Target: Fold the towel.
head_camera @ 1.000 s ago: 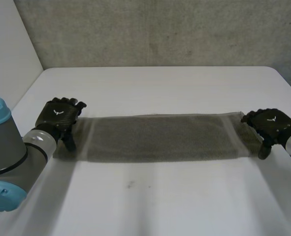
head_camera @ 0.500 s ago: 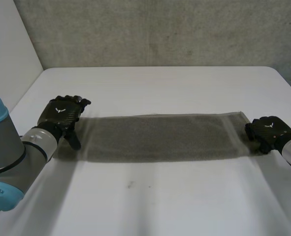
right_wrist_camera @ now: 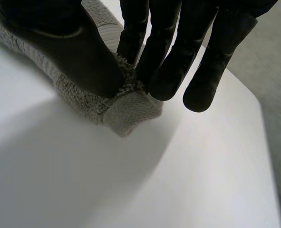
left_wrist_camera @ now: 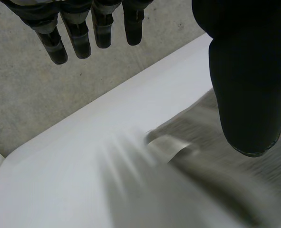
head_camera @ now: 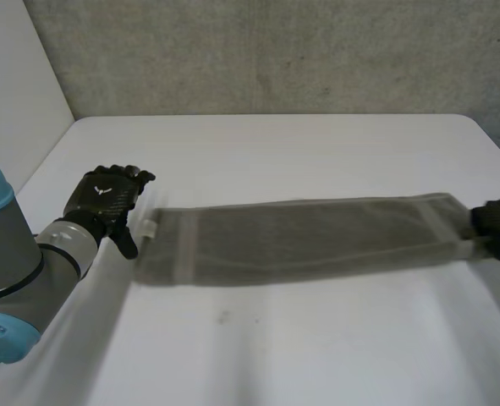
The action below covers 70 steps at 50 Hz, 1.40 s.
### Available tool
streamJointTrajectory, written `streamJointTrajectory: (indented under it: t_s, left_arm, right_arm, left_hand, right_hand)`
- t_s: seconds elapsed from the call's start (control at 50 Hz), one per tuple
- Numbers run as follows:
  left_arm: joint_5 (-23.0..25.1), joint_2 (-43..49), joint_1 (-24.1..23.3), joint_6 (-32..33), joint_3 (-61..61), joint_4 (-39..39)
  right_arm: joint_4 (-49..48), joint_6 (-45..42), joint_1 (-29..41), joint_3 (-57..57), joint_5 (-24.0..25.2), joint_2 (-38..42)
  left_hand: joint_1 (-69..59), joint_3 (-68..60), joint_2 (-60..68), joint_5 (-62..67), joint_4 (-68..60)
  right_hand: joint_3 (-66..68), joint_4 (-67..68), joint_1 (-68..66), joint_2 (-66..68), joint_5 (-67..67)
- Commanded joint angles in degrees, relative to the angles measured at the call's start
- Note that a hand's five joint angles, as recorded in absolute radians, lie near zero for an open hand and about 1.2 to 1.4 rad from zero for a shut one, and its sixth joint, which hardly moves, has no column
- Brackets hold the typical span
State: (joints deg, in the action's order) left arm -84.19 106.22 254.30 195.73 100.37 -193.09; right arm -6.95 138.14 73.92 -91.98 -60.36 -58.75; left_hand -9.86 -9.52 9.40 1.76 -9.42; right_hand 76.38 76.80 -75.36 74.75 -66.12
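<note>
Towel (head_camera: 300,237): flat on the table (head_camera: 275,355), long axis running between the hands.
Right hand (head_camera: 499,222): thumb and fingers pinch its right end.
Left hand (head_camera: 106,199): fingers straight, holding nothing, just beside the left end.

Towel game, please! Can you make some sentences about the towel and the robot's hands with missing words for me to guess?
1. The towel lies stretched out on the white ____.
2. The right hand pinches one end of the towel between its fingers and its ____.
3. The left hand is ____, gripping nothing.

Missing words: table; thumb; open.
</note>
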Motion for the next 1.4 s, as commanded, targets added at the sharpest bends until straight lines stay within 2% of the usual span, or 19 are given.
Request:
streamJointTrajectory:
  t_s: [0.02,0.12,0.18,0.26,0.28,0.32,0.34,0.4,0.44,0.56,0.68,0.88,0.9,0.92,0.94,1.04,1.2,1.3,1.4]
  left_arm:
    - [-0.01,-0.05,0.15,0.00,-0.09,-0.01]
    - [-0.01,-0.05,0.32,0.00,-0.18,-0.01]
    - [-0.01,-0.05,0.41,0.00,-0.35,-0.01]
    - [-0.09,-0.14,0.50,0.00,-0.61,0.00]
    - [-0.09,-0.14,0.50,0.00,-0.62,-0.01]
    - [-0.09,-0.40,0.59,-0.09,-0.62,0.08]
    - [-0.09,-0.40,0.59,-0.09,-0.62,0.08]
    - [-0.09,-0.67,0.59,-0.09,-0.62,-0.01]
    - [-0.10,-0.67,0.59,-0.18,-0.62,0.08]
    - [-0.10,-1.11,0.76,-0.18,-0.35,0.08]
    - [-0.09,-1.11,0.85,-0.09,-0.35,0.08]
    - [-0.09,-1.11,0.85,-0.09,-0.35,-0.01]
    - [-0.01,-1.11,0.85,-0.09,-0.35,-0.01]
    - [-0.01,-1.11,0.85,-0.09,-0.35,-0.01]
    - [-0.01,-1.11,0.85,-0.09,-0.26,-0.09]
    - [-0.09,-1.11,0.76,-0.09,-0.18,-0.09]
    - [-0.09,-1.02,0.76,-0.09,0.00,-0.09]
    - [-0.09,-1.02,0.59,-0.09,0.00,-0.09]
    - [-0.09,-0.84,0.24,-0.09,0.09,-0.09]
  right_arm:
    - [8.35,-3.14,-8.09,5.67,0.33,-0.40]
    - [12.22,-6.57,-7.92,8.13,0.07,-1.54]
    - [13.19,-5.69,-3.44,9.89,-0.37,-3.92]
    - [13.10,0.18,11.89,15.67,-2.47,-5.59]
    - [13.10,0.20,11.94,15.69,-2.48,-5.59]
    - [12.92,3.70,21.48,20.33,-6.33,-4.19]
    - [12.92,3.72,21.52,20.35,-6.35,-4.18]
    - [12.84,4.24,33.21,26.33,-11.10,-0.66]
    - [13.01,4.16,45.11,33.06,-14.34,4.84]
    - [13.36,4.07,58.06,41.26,-15.32,15.04]
    - [13.28,4.07,65.46,43.64,-14.79,20.68]
    - [13.45,3.89,66.70,41.54,-10.75,21.14]
    - [13.45,3.89,66.53,40.84,-10.66,20.44]
    - [13.45,3.89,66.52,40.83,-10.66,20.43]
    - [13.54,3.98,65.92,39.70,-10.83,19.21]
    - [13.19,4.86,63.19,32.30,-10.31,11.82]
    - [5.37,9.51,46.43,6.76,-11.10,-4.60]
    - [1.86,10.75,40.17,-1.60,-10.92,-6.55]
    - [-2.09,10.75,37.09,-6.70,-10.66,-6.64]
  left_hand:
    - [-0.14,-0.48,0.60,-1.76,-0.58]
    - [-0.14,-0.48,0.60,-1.76,-0.58]
    - [-0.14,-0.48,0.60,-1.76,-0.58]
    - [-0.14,-0.48,0.60,-1.76,-0.58]
    - [-0.14,-0.48,0.60,-1.76,-0.58]
    - [-0.14,-0.48,0.60,-1.76,-0.58]
    - [-0.14,-0.48,0.60,-1.76,-0.58]
    - [-0.14,-0.48,0.60,-1.76,-0.58]
    - [-0.14,-0.48,0.60,-1.76,-0.58]
    - [-0.14,-0.48,0.60,-1.76,-0.58]
    - [-0.14,-0.48,0.60,-1.76,-0.58]
    - [-0.14,-0.48,0.60,-1.76,-0.58]
    - [-0.14,-0.48,0.60,-1.76,-0.58]
    - [-0.14,-0.48,0.60,-1.76,-0.58]
    - [-0.14,-0.48,0.60,-1.76,-0.58]
    - [-0.14,-0.48,0.60,-1.76,-0.58]
    - [-0.14,-0.48,0.60,-1.76,-0.58]
    - [-0.14,-0.48,0.60,-1.76,-0.58]
    - [-0.14,-0.48,0.60,-1.76,-0.58]
  right_hand:
    - [3.62,3.20,-4.64,5.25,-3.88]
    - [3.62,3.20,-4.64,5.25,-3.88]
    - [3.62,3.20,-4.64,5.25,-3.88]
    - [3.62,3.20,-4.64,5.25,-3.88]
    - [3.62,3.20,-4.64,5.25,-3.88]
    - [3.62,3.20,-4.64,5.25,-3.88]
    - [3.62,3.20,-4.64,5.25,-3.88]
    - [3.62,3.20,-4.64,5.25,-3.88]
    - [3.62,3.20,-4.64,5.25,-3.88]
    - [3.62,3.20,-4.64,5.25,-3.88]
    - [3.62,3.20,-4.64,5.25,-3.88]
    - [-0.82,-1.23,-0.20,0.82,0.56]
    - [-35.33,-35.75,34.32,-33.70,35.07]
    - [-35.68,-36.10,34.66,-34.04,35.42]
    - [-66.38,-66.80,65.36,-64.75,66.12]
    - [-66.38,-66.80,65.36,-64.75,66.12]
    - [-66.38,-66.80,65.36,-64.75,66.12]
    - [-65.84,-66.26,64.83,-64.21,65.59]
    - [-53.54,-53.96,52.53,-51.91,53.28]
